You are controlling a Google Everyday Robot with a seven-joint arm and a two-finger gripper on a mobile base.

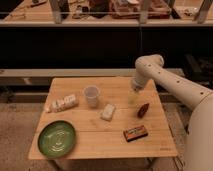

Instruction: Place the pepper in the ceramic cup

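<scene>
Writing: You can see an orange label on the dark box near the table's front edge, but its lettering cannot be read.
Gripper: The gripper hangs over the right part of the wooden table, just left of the pepper. It shows only as a pale shape below the wrist, and you cannot tell whether it is released or clenched.
Pepper: The pepper is dark red and lies on the table at the right, behind the dark box.
Ceramic cup: The ceramic cup is white and stands upright near the table's middle, well left of the pepper. Its inside is hard to make out.
Arm: The arm comes in from the right, and its base is cut off by the frame edge.
Surroundings: A white block lies between cup and pepper, nearer the front. A white bottle lies left of the cup. A green plate sits at the front-left corner.
</scene>
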